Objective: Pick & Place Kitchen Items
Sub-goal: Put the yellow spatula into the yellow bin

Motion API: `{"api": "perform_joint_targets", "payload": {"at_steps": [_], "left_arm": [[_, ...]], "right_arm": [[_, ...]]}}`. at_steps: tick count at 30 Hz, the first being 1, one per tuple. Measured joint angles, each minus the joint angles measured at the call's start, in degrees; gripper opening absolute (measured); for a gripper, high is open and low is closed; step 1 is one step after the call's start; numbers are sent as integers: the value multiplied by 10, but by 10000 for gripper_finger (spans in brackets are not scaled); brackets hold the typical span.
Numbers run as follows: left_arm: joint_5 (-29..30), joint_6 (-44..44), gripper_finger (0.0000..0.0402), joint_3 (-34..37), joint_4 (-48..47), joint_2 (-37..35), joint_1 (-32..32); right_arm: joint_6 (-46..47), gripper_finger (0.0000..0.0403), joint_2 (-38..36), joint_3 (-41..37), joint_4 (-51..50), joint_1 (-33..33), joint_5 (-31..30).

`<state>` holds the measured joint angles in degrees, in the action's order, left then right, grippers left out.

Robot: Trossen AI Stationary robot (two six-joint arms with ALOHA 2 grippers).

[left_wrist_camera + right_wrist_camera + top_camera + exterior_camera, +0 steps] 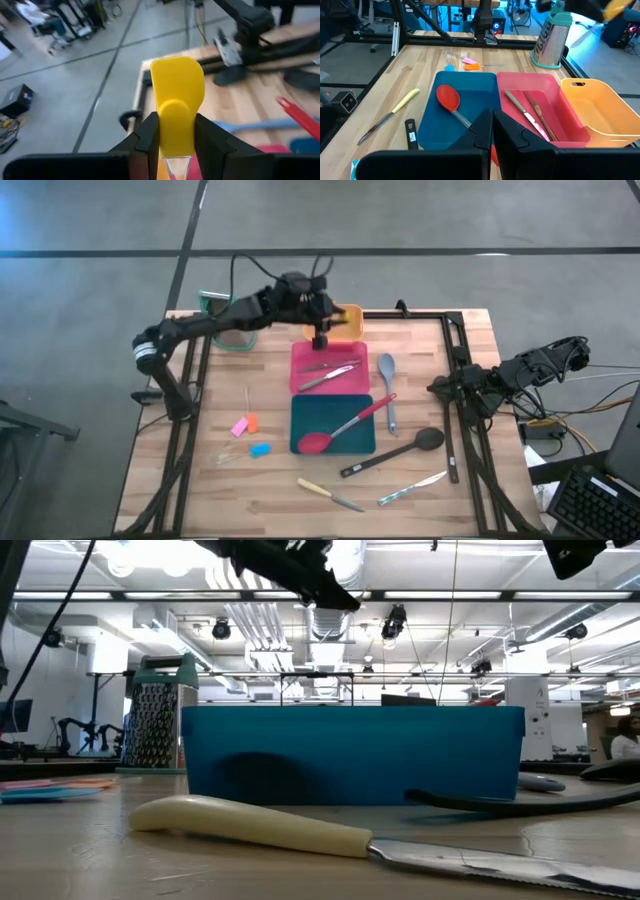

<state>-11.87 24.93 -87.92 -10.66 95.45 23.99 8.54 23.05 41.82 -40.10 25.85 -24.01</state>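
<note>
- My left gripper point(176, 137) is clamped on a yellow spatula point(177, 102), its fingers point(150, 135) pressed against both sides of the blade's narrow end, with the clear handle running down between them.
- In the high view that same gripper point(320, 338) hangs over the orange tray point(346, 321), at the far side of the table point(280, 480).
- My right gripper point(492, 131) is closed tight with nothing in it; the arm waits folded at the table's right edge point(478, 388).
- The pink tray already holds slim cutlery point(330, 372) (a few thin pieces lying lengthwise; I cannot tell exactly how many).
- The red spoon point(345, 425) lies slantwise with its bowl inside the teal tray point(333, 423) and its handle sticking out over the right rim.
- The grey spoon point(387, 388) lies on bare wood just beside the pink and teal trays, on their right.
- The black spoon point(395, 452) rests on the table near the teal tray's near right corner.
- Two knives sit at the near edge: a cream-handled knife point(328, 494) and a pale-handled knife point(412, 488).
- Small pink, orange and blue pieces point(248, 432) lie left of the teal tray, well apart from it.
- The green-topped grater point(160, 712) stands upright at the far left corner.
</note>
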Motion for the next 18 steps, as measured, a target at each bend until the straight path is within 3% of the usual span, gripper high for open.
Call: {"api": "perform_joint_targets", "payload": {"at_steps": [7,18], "left_arm": [[-14,-13,94,1,73,53,33],[5,-66,94,1,79,119,87]], "right_arm": [[0,8,0,0,0,0,0],[0,8,0,0,0,0,0]]}}
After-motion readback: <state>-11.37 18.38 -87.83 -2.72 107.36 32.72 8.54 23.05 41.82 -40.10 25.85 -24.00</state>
